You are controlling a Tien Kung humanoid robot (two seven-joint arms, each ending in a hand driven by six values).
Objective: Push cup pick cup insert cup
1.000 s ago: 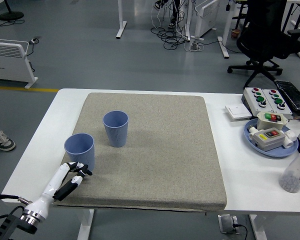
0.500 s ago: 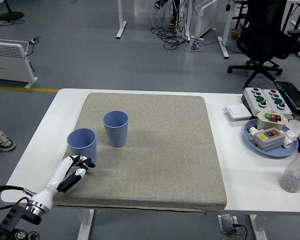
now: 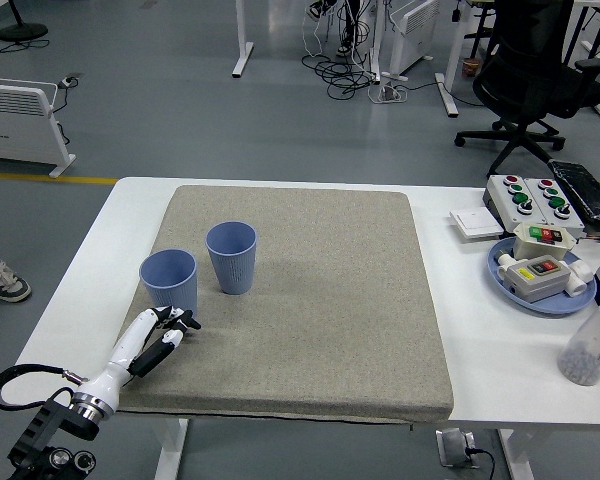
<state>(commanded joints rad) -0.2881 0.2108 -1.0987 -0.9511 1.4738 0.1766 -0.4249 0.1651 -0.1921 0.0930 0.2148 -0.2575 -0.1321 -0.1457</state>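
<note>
**A:** Head view, what's on the tabletop (image 3: 90, 250)?

**B:** White tabletop with a big grey mat (image 3: 310, 300) covering most of it. Two blue ribbed cups sit upright on the mat's left part. The near cup (image 3: 169, 282) is close to the mat's left edge, and the far cup (image 3: 231, 257) is just beside it, a bit further back and to the right. There's a slim gap between them, so I wouldn't call them touching. Both have open mouths facing up and look empty.

**A:** And the robot?

**B:** Only the left arm shows. It comes up from the lower left corner, white forearm with black trim. The left hand (image 3: 172, 325) sits on the mat right at the near side of the near cup, at its base. The fingers (image 3: 187, 322) are dark and bunched loosely together, pointing right and forward, not wrapped around anything. Whether they actually touch the cup wall, can't tell from here, but it's very close.

**A:** Anything else?

**B:** Right side of the tabletop has a blue tray (image 3: 540, 290) with a switch box (image 3: 535, 275) in it, a button box (image 3: 528, 197) with red and green buttons behind that, and a clear bottle (image 3: 592, 345) with a red cap at the right edge. Black office chair (image 3: 535, 80) on the floor beyond, white heater (image 3: 15, 115) at far left.
</note>
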